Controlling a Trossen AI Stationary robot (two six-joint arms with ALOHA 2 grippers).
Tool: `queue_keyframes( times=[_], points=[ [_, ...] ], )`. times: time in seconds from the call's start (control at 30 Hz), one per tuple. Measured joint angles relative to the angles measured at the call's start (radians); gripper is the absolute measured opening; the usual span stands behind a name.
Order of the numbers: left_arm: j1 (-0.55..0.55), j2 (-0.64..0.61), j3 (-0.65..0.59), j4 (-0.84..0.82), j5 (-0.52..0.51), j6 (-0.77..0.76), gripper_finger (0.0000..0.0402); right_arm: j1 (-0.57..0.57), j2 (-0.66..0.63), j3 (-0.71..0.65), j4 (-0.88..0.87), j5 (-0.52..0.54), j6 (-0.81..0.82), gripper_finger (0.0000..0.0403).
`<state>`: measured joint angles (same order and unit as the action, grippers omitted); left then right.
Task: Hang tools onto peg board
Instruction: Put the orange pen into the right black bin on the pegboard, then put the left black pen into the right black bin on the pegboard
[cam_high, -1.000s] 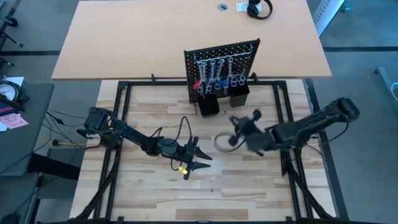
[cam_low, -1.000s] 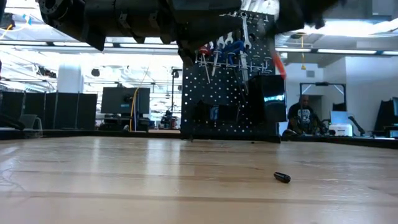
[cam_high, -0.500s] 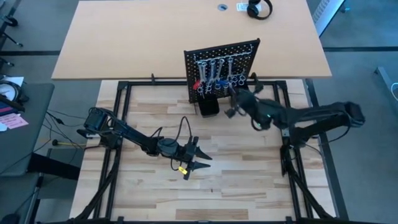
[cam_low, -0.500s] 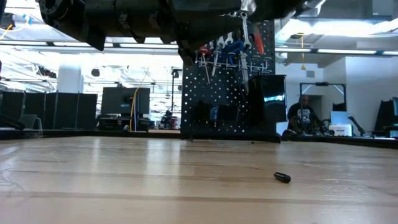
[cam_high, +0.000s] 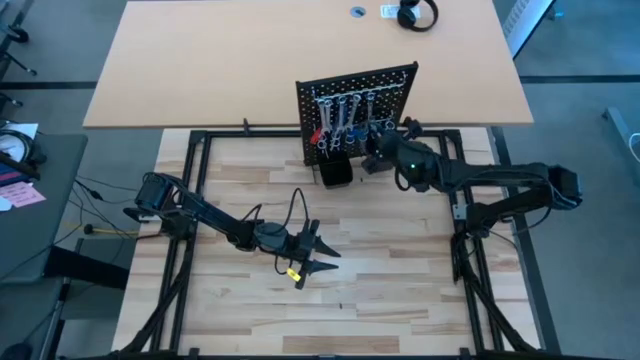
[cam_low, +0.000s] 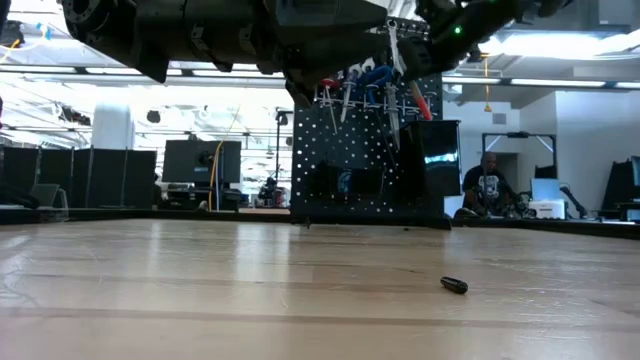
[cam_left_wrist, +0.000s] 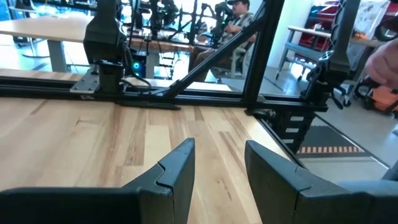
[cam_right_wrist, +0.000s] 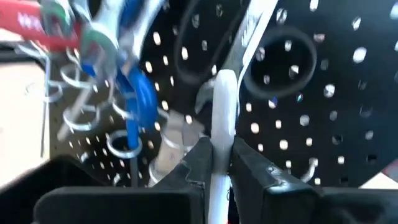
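The peg board (cam_high: 355, 85) stands upright at the table's far edge. Silver wrenches and blue- and red-handled tools (cam_high: 345, 120) hang from its ring hooks. My right gripper (cam_high: 375, 160) is right in front of the board's right half, shut on what looks like the black scissors (cam_right_wrist: 205, 43), with their black loops toward the board. In the low view an orange-red piece (cam_low: 422, 100) slants down below that gripper. My left gripper (cam_high: 325, 258) hovers open over the middle of the table, with nothing between its fingers (cam_left_wrist: 180, 168). My right gripper pinches a silver-white shaft (cam_right_wrist: 224, 118) of the tool between its two fingers, which lie along it. The fingers come about level from the table's near side toward the board. The tool is lifted clear of the table. Its black loops (cam_right_wrist: 283, 56) stand in front of the board's holes.
A black cup (cam_high: 336, 170) sits at the board's base, left of my right gripper. A small dark piece (cam_low: 453, 285) lies on the wooden table top. Black frame rails (cam_high: 195, 200) run along the table's sides. A tan desk (cam_high: 200, 60) lies behind the board.
My right gripper has swung from over the middle of the table toward the far edge, up to the peg board, turning at the wrist as it went. The tool it holds has gone with it, clear of the table.
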<state>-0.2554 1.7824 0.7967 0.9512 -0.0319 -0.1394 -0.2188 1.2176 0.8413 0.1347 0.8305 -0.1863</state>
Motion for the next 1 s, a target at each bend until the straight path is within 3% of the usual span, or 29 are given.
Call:
queue_keyframes(
  times=[0.2, 0.47, 0.53, 0.67, 0.73, 0.83, 1.0],
  points=[
    [0.0, 0.0, 0.0, 0.0, 0.0, 0.0, 0.0134, -0.007, -0.001, 0.0, -0.118, 0.001, 0.025, 0.0092],
    [0.0, 0.0, 0.0, 0.0, 0.0, -0.001, 0.0134, 0.056, -0.046, 0.013, -0.21, 0.005, 0.058, 0.0207],
    [0.0, 0.0, 0.0, 0.0, 0.0, 0.0, 0.0134, 0.083, -0.063, 0.064, -0.325, 0.006, 0.132, 0.0224],
    [0.0, 0.0, 0.0, 0.0, 0.0, 0.003, 0.0134, 0.144, -0.061, 0.221, -0.73, -0.009, 0.338, 0.0233],
    [0.0, 0.0, 0.0, 0.001, 0.0, 0.003, 0.0134, 0.172, -0.039, 0.305, -0.932, -0.077, 0.472, 0.0232],
    [0.0, 0.0, 0.0, 0.003, -0.001, 0.002, 0.0134, 0.202, 0.005, 0.385, -1.181, -0.285, 0.695, 0.0225],
    [0.0, -0.001, 0.017, 0.002, -0.001, 0.0, 0.0134, 0.266, 0.143, 0.378, -1.461, -0.647, 0.982, 0.0213]
  ],
)
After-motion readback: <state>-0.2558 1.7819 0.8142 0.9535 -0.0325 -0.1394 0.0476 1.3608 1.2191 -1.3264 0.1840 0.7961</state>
